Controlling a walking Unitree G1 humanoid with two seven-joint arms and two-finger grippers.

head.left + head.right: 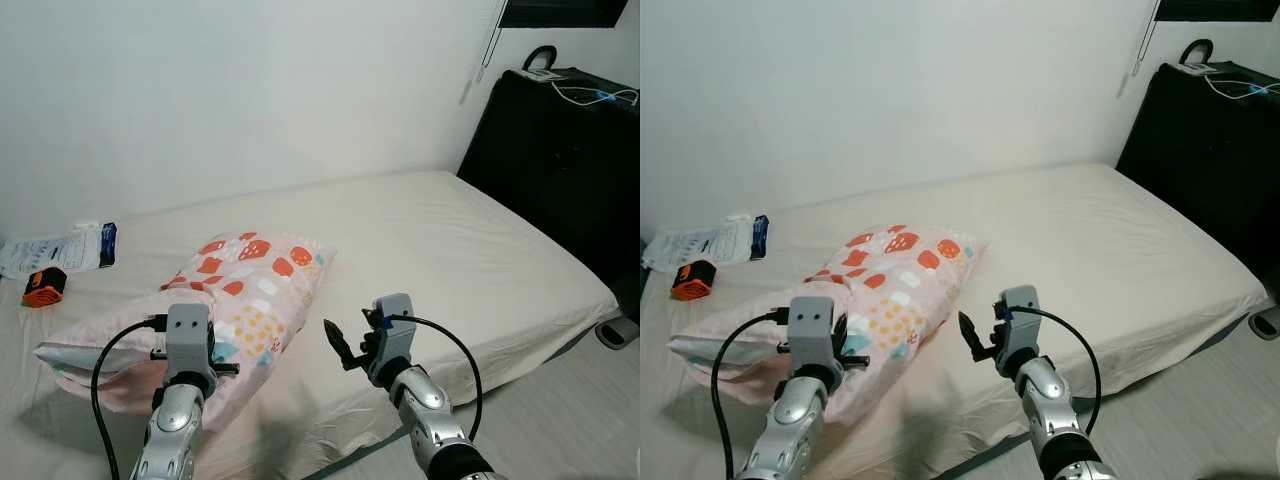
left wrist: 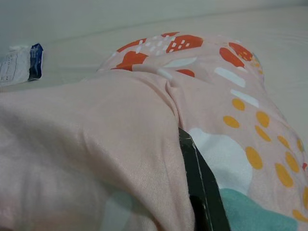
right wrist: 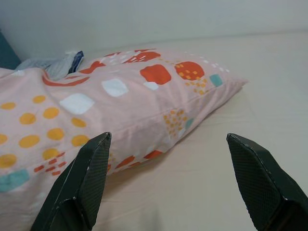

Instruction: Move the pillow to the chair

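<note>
Left claw was buried in the near end of the pillow, pink fabric bunched over one finger; it appeared clamped on that fabric. The pillow lay on the bed, stretching ahead of this claw toward the wall. Right claw hovered just beside the pillow's long edge, fingers spread wide, holding nothing. Judgement: the right claw should close on the seam edge ahead of it, taking a deep fold, before both lift together, lest the cover slip.
</note>
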